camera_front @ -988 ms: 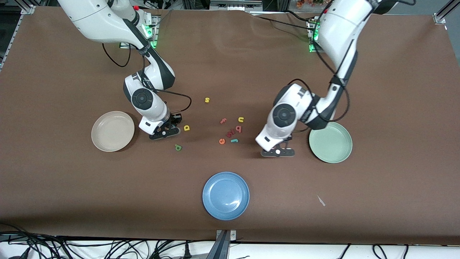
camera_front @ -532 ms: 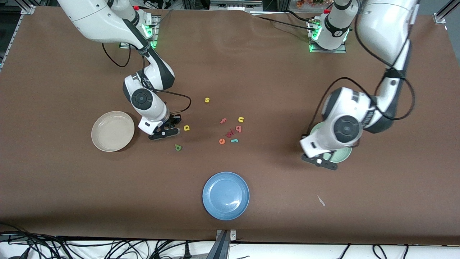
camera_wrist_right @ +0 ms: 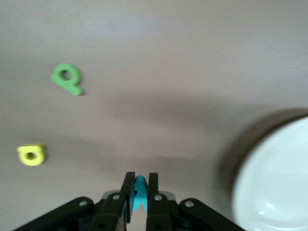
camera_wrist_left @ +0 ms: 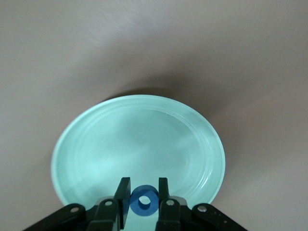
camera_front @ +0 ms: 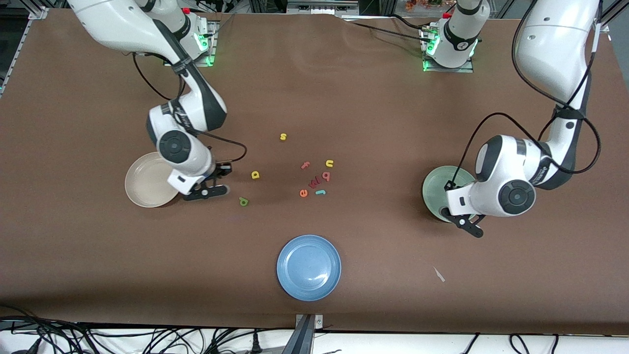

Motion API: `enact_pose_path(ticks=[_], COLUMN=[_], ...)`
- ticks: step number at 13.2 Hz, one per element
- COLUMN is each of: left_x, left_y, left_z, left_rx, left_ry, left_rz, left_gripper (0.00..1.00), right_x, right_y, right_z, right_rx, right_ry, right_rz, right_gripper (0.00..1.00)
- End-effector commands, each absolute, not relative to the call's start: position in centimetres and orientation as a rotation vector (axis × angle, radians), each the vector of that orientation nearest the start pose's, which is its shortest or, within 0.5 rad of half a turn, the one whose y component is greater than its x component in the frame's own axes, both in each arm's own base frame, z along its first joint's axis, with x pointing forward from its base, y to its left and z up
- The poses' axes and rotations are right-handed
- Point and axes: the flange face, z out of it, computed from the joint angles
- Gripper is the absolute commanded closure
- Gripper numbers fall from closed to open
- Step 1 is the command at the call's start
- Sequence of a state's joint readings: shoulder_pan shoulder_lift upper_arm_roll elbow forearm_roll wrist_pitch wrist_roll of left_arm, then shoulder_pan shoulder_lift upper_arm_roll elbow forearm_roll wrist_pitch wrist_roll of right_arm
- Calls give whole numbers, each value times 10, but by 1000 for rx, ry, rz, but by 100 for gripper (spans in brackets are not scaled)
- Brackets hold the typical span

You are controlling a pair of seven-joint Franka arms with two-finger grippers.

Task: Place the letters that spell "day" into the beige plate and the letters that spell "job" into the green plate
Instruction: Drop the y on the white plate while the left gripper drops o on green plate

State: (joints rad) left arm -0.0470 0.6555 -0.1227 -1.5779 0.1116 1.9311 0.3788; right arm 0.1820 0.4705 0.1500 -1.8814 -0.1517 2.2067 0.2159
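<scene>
We have both arms loaded and heading for their plates. Left gripper (camera_wrist_left: 144,199) is pinched on the blue "o" (camera_wrist_left: 144,201), held upright between the fingers so the ring's hole faces the wrist camera; it hangs over the green plate (camera_front: 435,184), inside the rim, so we judge it needs no more travel inward before release. The green plate looks empty in the left wrist view. Right gripper (camera_wrist_right: 139,195) is clamped on the teal "y" (camera_wrist_right: 140,188), gripped edge-on with only a sliver showing between the fingers, and sits low over the table just beside the beige plate (camera_front: 142,184), on the plate's side toward the letter cluster; not over it yet. Beige plate shows nothing in it either. Rest of "day" is on the table close by: yellow round-bowled letter (camera_front: 255,174) and olive-green letter (camera_front: 243,201), the green one nearer the front camera. Rest of "job" sits mid-table in the cluster: pinkish-red "b" (camera_front: 326,175) and teal "j" (camera_front: 320,191), mixed with the orange "e" (camera_front: 303,193), salmon "f" (camera_front: 305,165) and yellow "u" (camera_front: 329,163); yellow "s" (camera_front: 283,136) lies apart, toward the bases. Blue plate (camera_front: 308,267) nearest the front camera is unused. Our estimate: one letter per word in hand, none placed.
</scene>
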Motion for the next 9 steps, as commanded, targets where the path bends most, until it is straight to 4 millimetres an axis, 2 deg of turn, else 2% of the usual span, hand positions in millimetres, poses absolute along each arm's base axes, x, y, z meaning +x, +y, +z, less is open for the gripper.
enact_pose_path(ticks=[1,4,5,6,9], left_x=[655,643,643,643,643], left_y=[-106,-105,-106,-106,-115], left_z=[211,185,186,187,201], left_rx=[-2973,-2980,-2980,-2980,-2967], left_ry=[970,965,966,966,989], left_rz=[467,401,398,396,384], left_gripper=[94,85,70,1,0], right_x=[592,601,603,605,608], right_y=[155,111,99,85,33], right_z=[262,260,259,255,232], right_rx=[-3221,-3229,-3225,-3224,-3196], right_ry=[-372,-431,-448,-470,-431], right_rz=[203,221,230,241,301], right_gripper=[88,88,88,88,86])
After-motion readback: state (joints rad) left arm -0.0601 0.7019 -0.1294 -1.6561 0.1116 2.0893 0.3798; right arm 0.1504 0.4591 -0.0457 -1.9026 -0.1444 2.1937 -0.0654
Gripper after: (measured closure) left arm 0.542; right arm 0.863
